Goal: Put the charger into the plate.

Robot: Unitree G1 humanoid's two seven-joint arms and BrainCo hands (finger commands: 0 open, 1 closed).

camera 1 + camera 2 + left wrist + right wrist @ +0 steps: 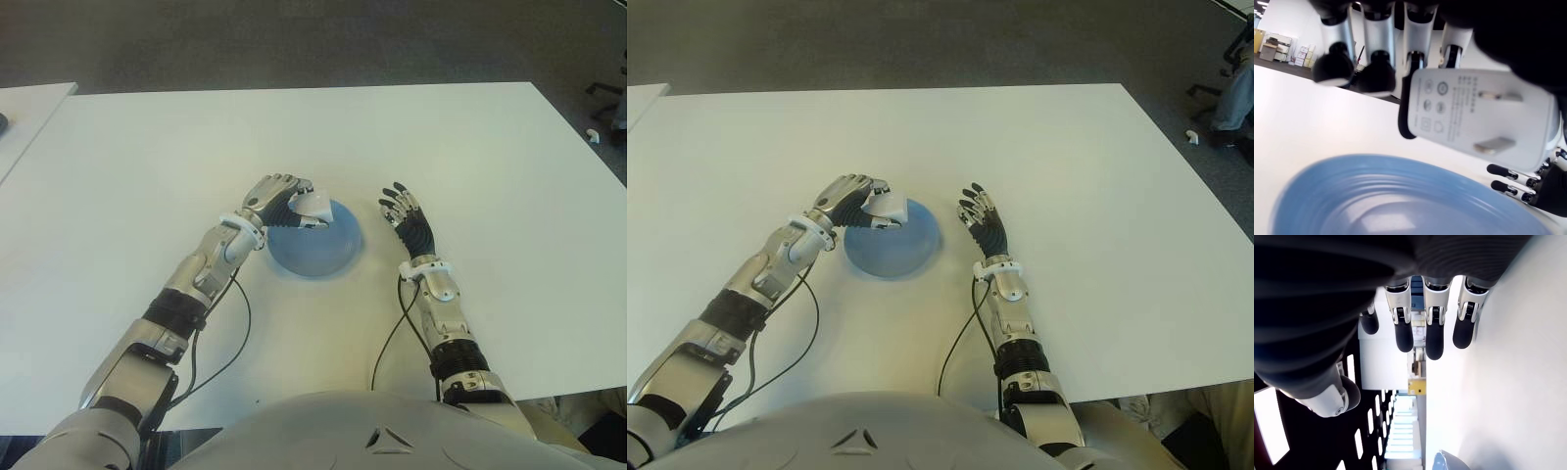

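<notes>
A white charger (315,207) with two flat prongs (1488,120) is held in my left hand (284,204), fingers curled on it. It hangs just above the far part of the round blue plate (328,252), which sits mid-table; the plate's rim (1376,169) fills the lower left wrist view under the charger. My right hand (405,213) shows to the right of the plate, fingers (1434,335) straight and spread, holding nothing.
The white table (490,176) stretches wide around the plate. Black cables (225,343) trail from both forearms toward my body. A second white tabletop corner (29,108) shows at far left, and dark floor lies beyond the far edge.
</notes>
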